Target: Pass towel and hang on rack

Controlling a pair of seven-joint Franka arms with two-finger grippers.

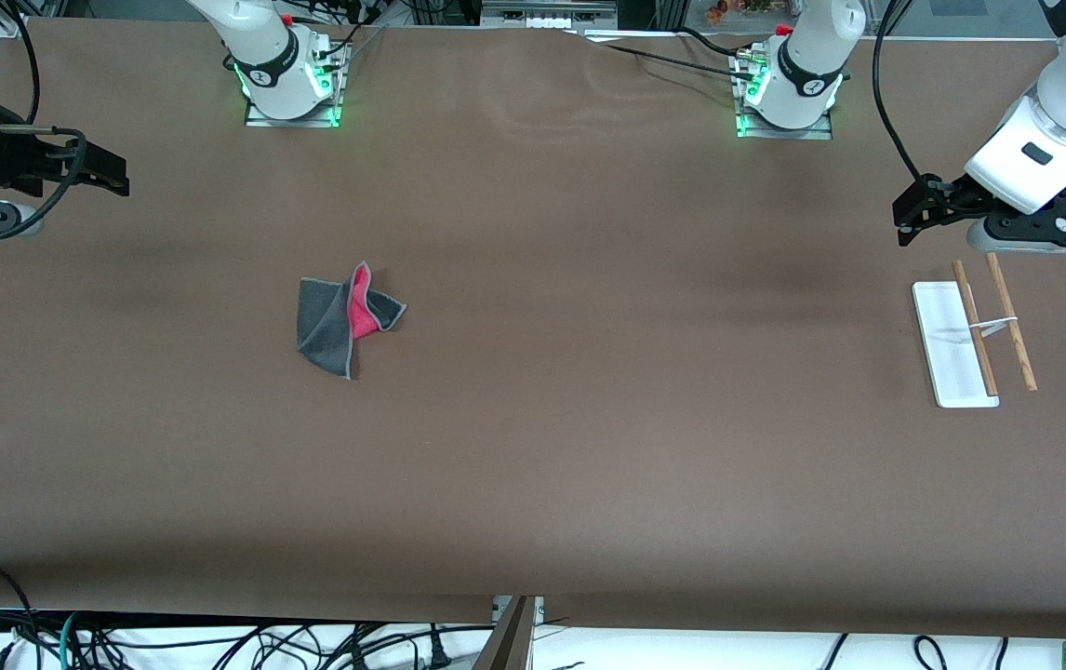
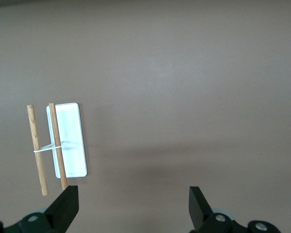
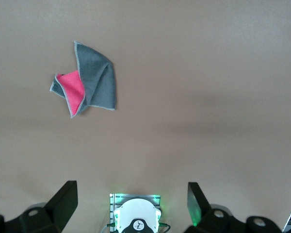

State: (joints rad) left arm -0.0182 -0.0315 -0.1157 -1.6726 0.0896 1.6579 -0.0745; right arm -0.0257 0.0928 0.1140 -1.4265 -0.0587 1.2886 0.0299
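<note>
1. A crumpled grey and pink towel lies on the brown table, toward the right arm's end.
2. The rack stands toward the left arm's end.
3. The left gripper and the right gripper hover empty, fingers apart.

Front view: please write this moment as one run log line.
towel: crumpled on table | rack: bare | left claw: open | right claw: open

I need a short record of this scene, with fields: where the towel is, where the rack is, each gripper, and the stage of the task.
towel: crumpled on the table, toward the right arm's end, dark grey with a pink-red fold showing
rack: on the table, toward the left arm's end, no cloth on it
left gripper: open, empty, in the air by the rack
right gripper: open, empty, apart from the towel
stage: towel not yet picked up
</note>
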